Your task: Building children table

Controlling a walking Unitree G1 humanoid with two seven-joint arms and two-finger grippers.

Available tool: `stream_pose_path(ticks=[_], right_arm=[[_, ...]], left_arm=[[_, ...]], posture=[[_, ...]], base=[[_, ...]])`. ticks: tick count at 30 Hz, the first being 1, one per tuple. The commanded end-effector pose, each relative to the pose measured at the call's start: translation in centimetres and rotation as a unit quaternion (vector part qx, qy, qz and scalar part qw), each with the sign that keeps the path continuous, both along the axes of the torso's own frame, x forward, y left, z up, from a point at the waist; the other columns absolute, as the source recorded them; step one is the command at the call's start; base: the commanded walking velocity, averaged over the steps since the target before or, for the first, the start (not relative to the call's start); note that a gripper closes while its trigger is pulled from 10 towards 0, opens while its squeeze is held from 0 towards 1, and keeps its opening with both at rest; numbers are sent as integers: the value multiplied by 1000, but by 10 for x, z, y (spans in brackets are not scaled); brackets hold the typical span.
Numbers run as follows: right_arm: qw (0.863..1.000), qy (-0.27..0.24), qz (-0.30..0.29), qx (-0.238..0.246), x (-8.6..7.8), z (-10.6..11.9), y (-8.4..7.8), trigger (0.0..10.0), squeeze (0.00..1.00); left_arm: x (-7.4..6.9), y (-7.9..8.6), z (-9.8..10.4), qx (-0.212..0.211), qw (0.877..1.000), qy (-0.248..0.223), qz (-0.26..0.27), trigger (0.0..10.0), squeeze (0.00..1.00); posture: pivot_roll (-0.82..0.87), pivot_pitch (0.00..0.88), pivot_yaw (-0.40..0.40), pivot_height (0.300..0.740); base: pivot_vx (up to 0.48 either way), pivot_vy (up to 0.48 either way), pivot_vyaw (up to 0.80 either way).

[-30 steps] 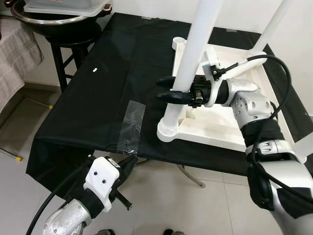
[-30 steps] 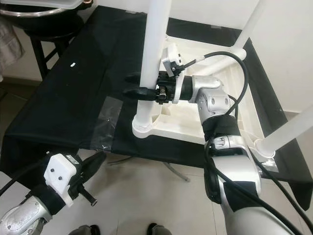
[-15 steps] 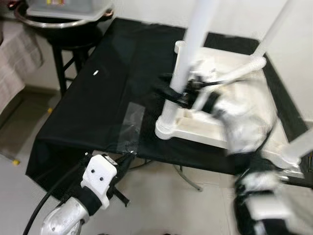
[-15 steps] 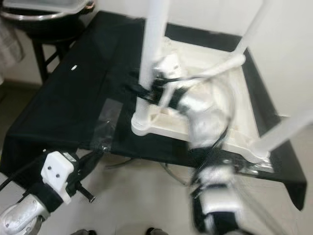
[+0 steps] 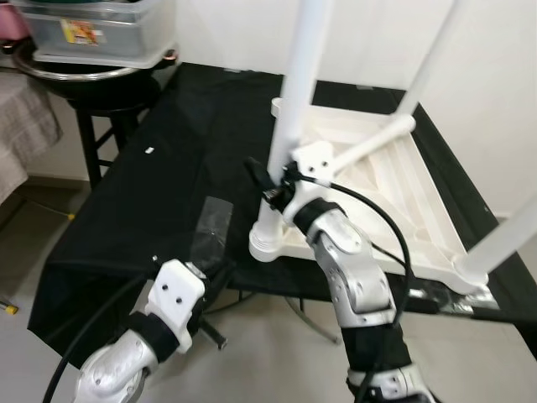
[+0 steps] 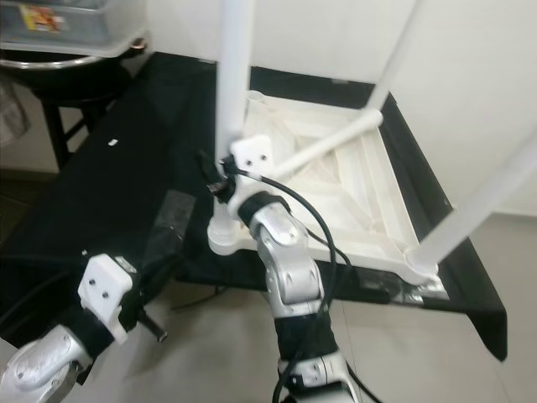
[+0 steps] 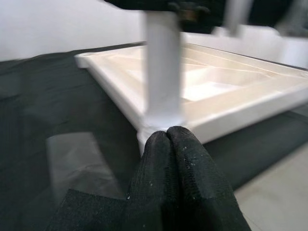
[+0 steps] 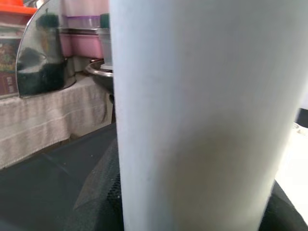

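Seating the near-left leg looks like the step in hand, so here is the layout left to right. Left claw (image 5: 220, 270) hangs low off the front edge of the surface (image 5: 168, 193), below the taped patch (image 5: 211, 227); its fingers (image 7: 168, 159) are pressed together with nothing between them (idle, in my read). Next over, the right claw (image 5: 267, 179) is clamped around the white leg (image 5: 294, 117) just above its collar, fingers wrapped either side of the tube; the right wrist view has that tube hard up against the camera, so the grip is close and square. The leg stands roughly upright in the near-left corner socket of the upturned white tabletop (image 5: 377, 193), which lies underside-up on the black cloth. A second leg (image 5: 428, 59) rises from the far side, a third (image 5: 503, 243) from the near-right corner, and a loose white rod (image 5: 369, 143) lies across the ribs. To do this well: keep the tube axis plumb to the socket while turning or pressing, since any tilt would likely bind it. Grip low near the collar as now, for less leverage on the tabletop. Cannot tell whether the leg is fully home (collar seam is blurred). Tabletop could slide on the cloth, so a brace from the left claw seems worthwhile.
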State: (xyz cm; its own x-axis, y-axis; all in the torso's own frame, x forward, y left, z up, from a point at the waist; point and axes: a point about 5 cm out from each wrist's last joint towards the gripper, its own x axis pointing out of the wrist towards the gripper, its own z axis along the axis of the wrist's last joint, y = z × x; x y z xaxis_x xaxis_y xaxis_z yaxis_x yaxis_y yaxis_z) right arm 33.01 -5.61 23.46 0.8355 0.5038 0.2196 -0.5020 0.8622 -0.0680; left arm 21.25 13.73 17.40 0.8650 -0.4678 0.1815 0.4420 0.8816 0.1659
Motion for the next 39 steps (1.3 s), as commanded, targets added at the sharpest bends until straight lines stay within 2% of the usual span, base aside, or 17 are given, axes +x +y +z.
stream_pose_path(ticks=[1, 5, 8, 9, 11, 12, 14, 15, 17, 19, 20, 21, 22, 25, 29, 33, 39], right_arm=[[997, 68, -28, 16, -4, -26, -13, 10000, 1000], [998, 54, -9, 44, -12, -23, -25, 10000, 1000], [998, 43, 3, 45, -22, -27, -38, 10000, 1000], [998, 43, 3, 45, -22, -27, -38, 10000, 1000], [999, 35, 7, 31, -34, -35, -51, 10000, 1000], [999, 35, 7, 31, -34, -35, -51, 10000, 1000], [999, 41, -9, 11, -49, -51, -68, 10000, 1000], [999, 41, -9, 11, -49, -51, -68, 10000, 1000], [998, 53, -25, -1, -63, -63, -76, 10000, 1000], [996, 71, -45, -15, -77, -76, -81, 10000, 1000], [996, 71, -45, -15, -77, -76, -81, 10000, 1000], [995, 77, -56, -18, -84, -81, -84, 10000, 859], [994, 82, -67, -16, -90, -84, -87, 10000, 0], [993, 82, -78, -13, -94, -86, -92, 10000, 0], [991, 97, -97, 3, -87, -93, -99, 10000, 0], [991, 87, -100, -2, -78, -92, -98, 10000, 0], [992, 84, -98, -3, -76, -93, -95, 10000, 0]], left_arm=[[3, 5, -9, -41, 998, 39, 29, 10000, 0], [4, 8, -14, -68, 994, 62, 57, 10000, 0], [8, 13, -23, -86, 986, 93, 104, 10000, 0], [8, 13, -23, -86, 986, 93, 104, 10000, 0], [13, 18, -30, -112, 976, 124, 141, 10000, 0], [13, 18, -30, -112, 976, 124, 141, 10000, 0], [18, 26, -38, -103, 963, 144, 202, 10000, 0], [18, 26, -38, -103, 963, 144, 202, 10000, 0], [19, 28, -43, -108, 959, 169, 199, 10000, 0], [18, 26, -42, -109, 967, 154, 169, 10000, 0], [18, 26, -42, -109, 967, 154, 169, 10000, 0], [16, 24, -44, -100, 970, 156, 157, 10000, 0], [15, 22, -46, -89, 971, 157, 155, 10000, 0], [15, 19, -49, -77, 973, 154, 154, 10000, 0], [25, 19, -49, -57, 971, 149, 177, 10000, 0], [35, 22, -46, -36, 970, 128, 204, 10000, 0], [44, 24, -43, -32, 973, 111, 202, 10000, 0]], posture=[[23, 178, -64, 740], [16, 178, -62, 740], [5, 176, -57, 740], [5, 176, -57, 740], [-10, 173, -54, 740], [-10, 173, -54, 740], [-19, 166, -52, 740], [-19, 166, -52, 740], [-22, 162, -50, 740], [-29, 155, -45, 740], [-29, 155, -45, 740], [-34, 147, -40, 740], [-40, 141, -37, 740], [-48, 131, -32, 740], [-49, 107, -29, 740], [-44, 85, -29, 740], [-52, 62, -31, 740]], base=[[0, 0, 0], [0, 0, 0], [0, 0, 0], [0, 0, 0], [0, 0, 0], [0, 0, 0], [0, 0, 0], [0, 0, 0], [0, 0, 0], [0, 0, 0], [0, 0, 0], [0, 0, 0], [0, 0, 0], [0, 0, 0], [0, 333, 0], [0, 480, 0], [0, 480, 0]])
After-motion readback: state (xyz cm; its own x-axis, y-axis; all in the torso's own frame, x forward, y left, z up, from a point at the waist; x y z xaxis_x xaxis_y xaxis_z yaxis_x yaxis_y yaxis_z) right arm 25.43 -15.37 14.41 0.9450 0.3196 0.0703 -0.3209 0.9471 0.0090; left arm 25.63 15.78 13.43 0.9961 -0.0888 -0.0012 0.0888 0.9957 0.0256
